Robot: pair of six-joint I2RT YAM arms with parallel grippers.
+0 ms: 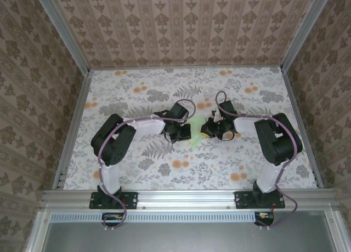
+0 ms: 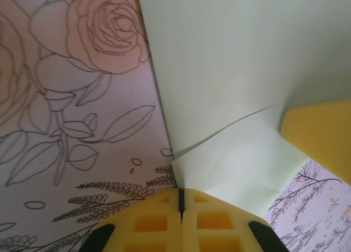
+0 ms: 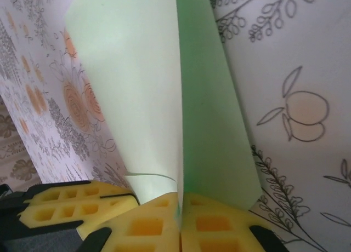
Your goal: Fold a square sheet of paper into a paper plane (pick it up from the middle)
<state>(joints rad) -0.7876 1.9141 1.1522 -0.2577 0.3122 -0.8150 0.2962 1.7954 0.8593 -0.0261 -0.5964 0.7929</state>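
We see left pincer (image 1: 180,132) clamped on paper (image 1: 196,137) edge, jaws pressed together. Paper pale green, folded, held between both pincers over middle of floral surface (image 1: 131,93). We see right pincer (image 1: 211,129) clamped on paper at crease, jaws together, near left pincer.

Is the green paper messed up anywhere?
A little. Near where the left gripper pinches the green paper, one layer bows up in a curved edge instead of lying flat. No tears visible.
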